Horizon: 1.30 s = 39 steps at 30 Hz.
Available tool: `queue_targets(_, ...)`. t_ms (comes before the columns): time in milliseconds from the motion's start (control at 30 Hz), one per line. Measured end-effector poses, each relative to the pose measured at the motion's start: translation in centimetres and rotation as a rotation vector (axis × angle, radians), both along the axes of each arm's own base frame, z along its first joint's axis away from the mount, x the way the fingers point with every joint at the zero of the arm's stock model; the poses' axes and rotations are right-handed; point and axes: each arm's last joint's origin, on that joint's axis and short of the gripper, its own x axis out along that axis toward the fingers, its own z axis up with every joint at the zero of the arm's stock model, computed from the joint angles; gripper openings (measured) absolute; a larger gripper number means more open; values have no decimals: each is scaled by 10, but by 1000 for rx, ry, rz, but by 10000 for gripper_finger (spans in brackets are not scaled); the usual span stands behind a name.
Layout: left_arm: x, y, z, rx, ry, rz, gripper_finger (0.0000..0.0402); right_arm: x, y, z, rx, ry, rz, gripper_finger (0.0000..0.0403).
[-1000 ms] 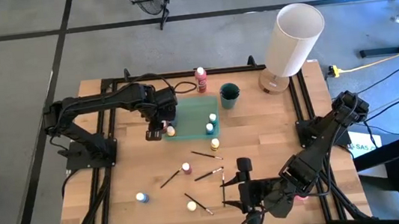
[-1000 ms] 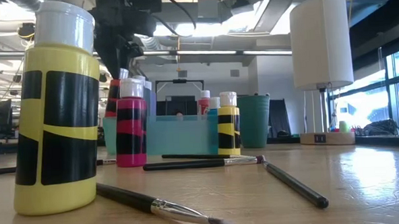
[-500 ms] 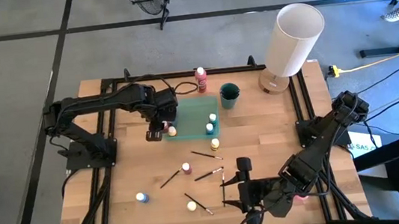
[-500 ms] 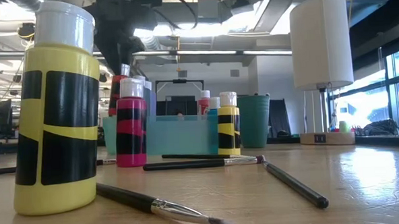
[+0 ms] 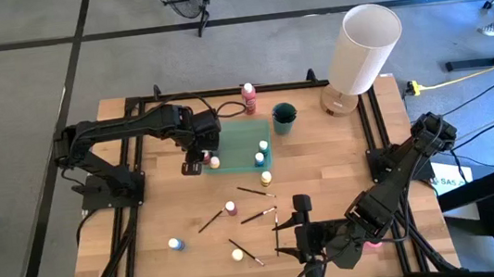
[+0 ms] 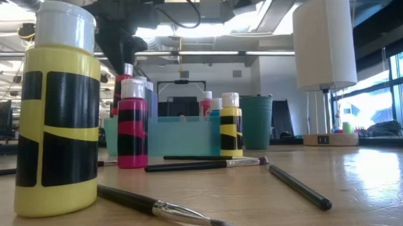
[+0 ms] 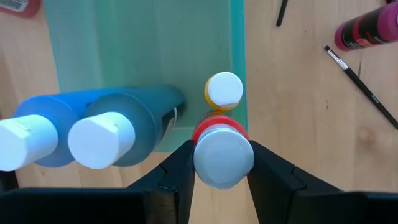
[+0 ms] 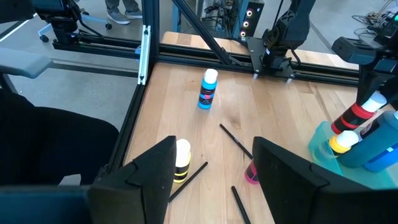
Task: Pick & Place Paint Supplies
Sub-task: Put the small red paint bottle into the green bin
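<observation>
We see a wooden table (image 5: 326, 176) carrying a teal tray (image 5: 240, 144), a green cup (image 5: 284, 117), a white cylinder (image 5: 363, 49), loose paint bottles, pink (image 5: 231, 208), blue (image 5: 176, 244), two yellow (image 5: 266, 178) (image 5: 237, 254), and several brushes (image 5: 255, 192).

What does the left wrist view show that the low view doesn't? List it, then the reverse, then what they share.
Only the left wrist view: the left claw gripping a red bottle by its white cap, seen from above, with two blue bottles leaning inside the teal tray.

Only the low view: a big yellow bottle up close, the teal cup, the white cylinder, and a brush lying in front.

Both: the teal tray and a pink bottle on the wooden table.
</observation>
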Motion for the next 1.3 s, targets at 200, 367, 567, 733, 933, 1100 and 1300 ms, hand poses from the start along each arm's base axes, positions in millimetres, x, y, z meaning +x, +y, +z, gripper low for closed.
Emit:
queue_targets(200, 0, 0, 0, -9, -1, 0, 118, 0, 0, 0, 0, 0, 0, 215)
queue_targets(367, 0, 0, 0, -11, 0, 7, 119, 0, 0, 0, 0, 0, 0, 215)
queue_targets(567, -4, -1, -15, -24, 40, 0, 118, 0, 0, 0, 0, 0, -1, 215)
queue_targets(733, -3, -1, -16, -22, 35, -7, 120, 0, 0, 0, -1, -1, -2, 215)
queue_targets(933, -3, -1, -17, -40, 30, -11, 118, 0, 0, 0, -1, -1, -1, 215)
queue_targets(1100, -3, -1, -17, -43, 26, -7, 120, 0, 0, 0, -1, 0, -1, 215)
queue_targets(1300, -1, -1, -17, -41, 13, -5, 118, 0, 0, 0, -1, -1, -1, 216)
